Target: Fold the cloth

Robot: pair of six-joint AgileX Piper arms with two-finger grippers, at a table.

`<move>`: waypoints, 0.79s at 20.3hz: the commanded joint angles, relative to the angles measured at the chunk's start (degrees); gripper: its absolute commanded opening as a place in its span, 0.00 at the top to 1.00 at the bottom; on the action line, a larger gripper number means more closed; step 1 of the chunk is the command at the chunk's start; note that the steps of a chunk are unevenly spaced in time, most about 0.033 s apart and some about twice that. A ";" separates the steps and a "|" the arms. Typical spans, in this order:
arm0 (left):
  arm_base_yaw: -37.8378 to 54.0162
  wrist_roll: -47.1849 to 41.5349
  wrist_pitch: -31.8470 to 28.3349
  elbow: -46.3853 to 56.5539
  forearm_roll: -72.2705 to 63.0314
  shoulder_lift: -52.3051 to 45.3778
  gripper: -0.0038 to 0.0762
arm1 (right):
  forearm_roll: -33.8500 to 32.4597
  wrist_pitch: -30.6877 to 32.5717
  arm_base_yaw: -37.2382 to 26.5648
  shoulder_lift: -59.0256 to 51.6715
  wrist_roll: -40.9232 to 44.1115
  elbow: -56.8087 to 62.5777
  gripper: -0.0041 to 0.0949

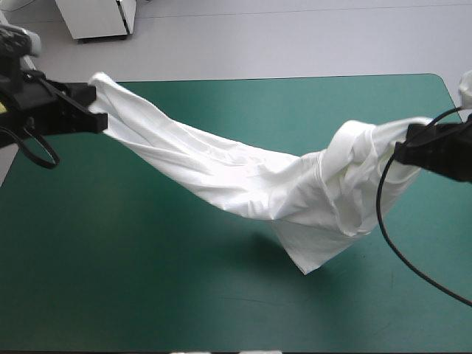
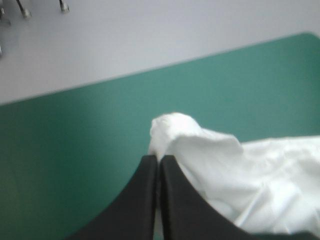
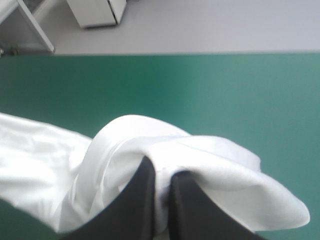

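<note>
Cloth first: our white, short-sleeved fabric T-shirt (image 1: 243, 173) is off the surface for most of its length. It is strung in a sagging band between our two arms above the teal-green-covered table (image 1: 147, 287).

Our left pincer (image 1: 98, 112), near the table's far left corner, is pinching one bunched end of the T-shirt. In the left wrist view its two broad black fingers (image 2: 145, 200) stand all but pressed together in a pointed arch. A small knob of white fabric pokes out just past their tips, and the rest of the garment falls away to one side.

Our right pincer (image 1: 404, 151), near the table's right edge, is pinching the other end. In the right wrist view its fingers are likewise nearly together, with a fold of the T-shirt caught between them. A thick rolled loop of fabric is draped over and around the tips.

Between the two grips the T-shirt runs in long creases, sinking lower toward the right, where it gathers into a twisted bundle. From that bundle a flat flap hangs down to a pointed corner close to the table; we cannot tell whether it touches. A soft shadow (image 1: 247, 247) lies on the table under the hanging part.
</note>
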 commanded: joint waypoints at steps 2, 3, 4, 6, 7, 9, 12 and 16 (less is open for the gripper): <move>0.02 -0.73 -4.34 14.25 -0.99 -3.15 0.98 | 0.36 -4.28 -0.33 -1.82 -0.36 12.81 0.97; 0.02 -0.73 -8.99 20.30 -0.99 -2.64 0.98 | 0.36 -8.00 -0.33 -0.89 -1.51 17.22 0.97; 0.02 -0.73 -11.72 22.75 -0.99 -1.71 0.98 | 0.18 -10.65 -0.33 -0.14 -1.62 19.27 0.97; 0.02 -0.73 -18.91 26.54 -0.76 2.56 0.98 | -0.13 -18.74 -0.33 4.00 -2.62 22.76 0.97; 0.02 -0.73 -23.18 26.71 -0.51 6.88 0.98 | -1.19 -23.17 -0.33 7.66 -2.88 22.92 0.97; 0.02 -0.73 -29.85 26.08 -0.39 13.04 0.98 | -2.09 -28.88 -0.33 13.88 -2.88 22.92 0.97; 0.02 0.15 -33.07 21.70 -0.39 23.43 0.98 | -2.63 -30.30 -0.33 25.25 -2.88 19.71 0.97; 0.02 0.15 -35.38 14.15 -0.29 35.47 0.98 | -2.63 -31.93 -0.33 38.85 -2.88 12.03 0.97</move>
